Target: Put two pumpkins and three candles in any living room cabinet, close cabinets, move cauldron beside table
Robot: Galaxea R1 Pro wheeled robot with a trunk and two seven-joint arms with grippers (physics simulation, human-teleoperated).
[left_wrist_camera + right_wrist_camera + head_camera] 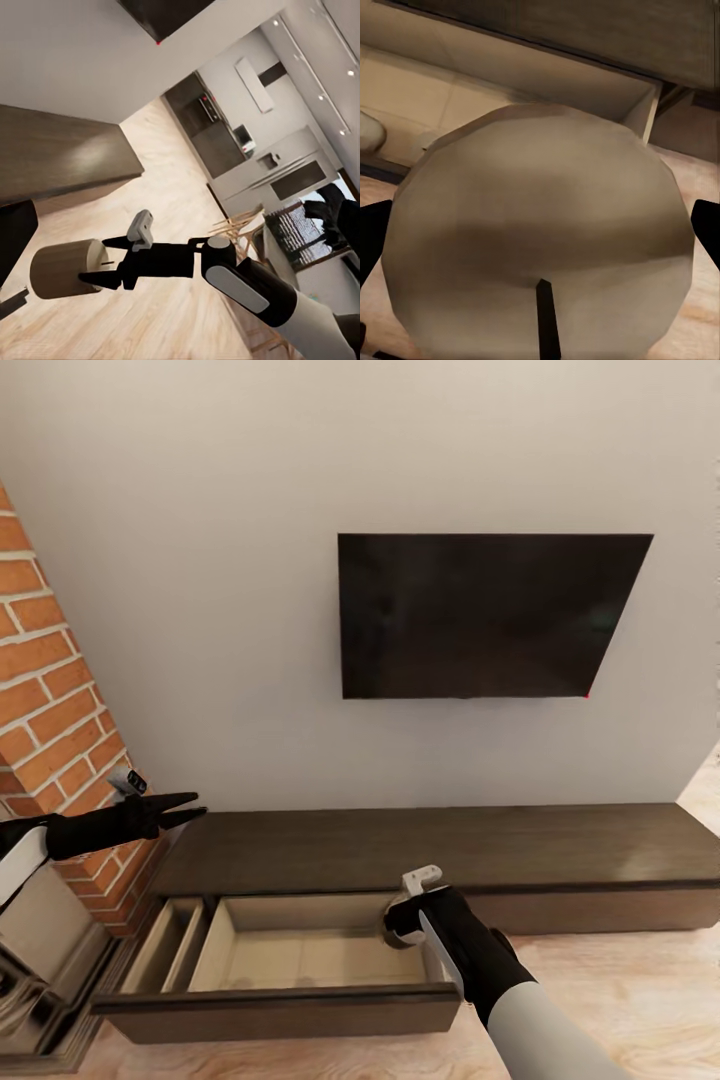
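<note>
Head view: right gripper (405, 922) over the right end of the open drawer (300, 960) of the cabinet (450, 850), below the TV (480, 615).
Grip: fingers closed around a pale cylinder candle (66, 268), wick visible on the flat end.
Left gripper (185, 807): apart from the cabinet, near its left end, beside the brick fireplace (55, 720); fingers a little spread, holding nothing.
Candle axis: lying sideways in the grip, flat wick end toward the wrist camera (536, 240).
Doing it well: probably lower inside the pale drawer walls, release low, avoid rolling against the front.

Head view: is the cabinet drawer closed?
No, the drawer is pulled out from the cabinet, showing its pale interior.
</note>
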